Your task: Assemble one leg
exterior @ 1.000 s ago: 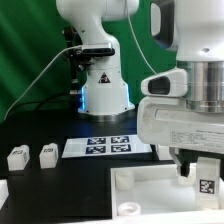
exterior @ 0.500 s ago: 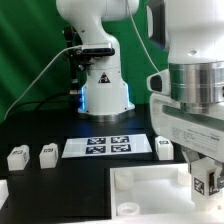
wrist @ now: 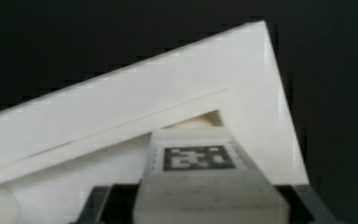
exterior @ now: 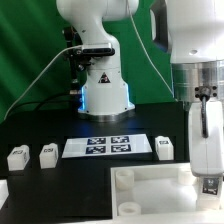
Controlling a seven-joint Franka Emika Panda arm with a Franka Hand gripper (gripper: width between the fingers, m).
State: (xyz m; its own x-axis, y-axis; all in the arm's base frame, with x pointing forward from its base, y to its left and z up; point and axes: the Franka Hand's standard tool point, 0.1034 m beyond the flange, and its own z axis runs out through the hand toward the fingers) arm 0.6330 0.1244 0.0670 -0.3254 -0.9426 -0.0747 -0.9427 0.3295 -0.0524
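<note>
So the leg I'm working with is a little white plastic peg with a tag on it. I'd guess it's super light and rigid, not fragile, but smooth plastic, so probably a bit slippery if pinched off-centre. Best hold is square across its flat sides, up near the top. From the wrist view that's pretty much what I've got: the gripper is clamped on the leg, dark fingers snug on either side, peg pointing down over the corner of the white panel. In the exterior view it's at the panel's right edge; I can't tell if it's touching yet.
</note>
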